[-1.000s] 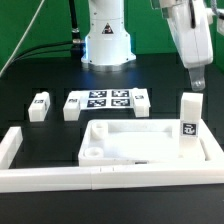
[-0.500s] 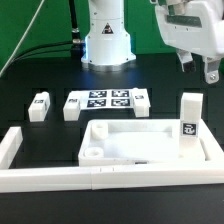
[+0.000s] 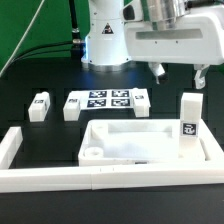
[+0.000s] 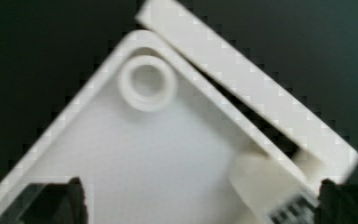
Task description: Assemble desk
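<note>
The white tray-like tabletop (image 3: 140, 146) lies inside the border frame, a round corner socket (image 3: 92, 154) showing at its front left. One white leg (image 3: 189, 114) with a tag stands upright at the tabletop's right end. My gripper (image 3: 180, 77) hangs open well above and behind that leg, holding nothing. In the wrist view the tabletop (image 4: 140, 150) and a socket (image 4: 146, 78) lie below my gripper (image 4: 197, 205), with the leg's top (image 4: 274, 182) close to one dark finger (image 4: 345, 198).
A second leg (image 3: 40, 105) lies at the exterior view's left. The marker board (image 3: 98, 102) lies behind the tabletop, with a small tagged part (image 3: 141, 100) beside it. The long white border frame (image 3: 100, 178) runs along the front and sides. The robot base (image 3: 106, 40) stands behind.
My gripper has swung from the exterior view's far right toward the left and turned, so its broad white face now shows. It stayed open. The parts have not moved.
</note>
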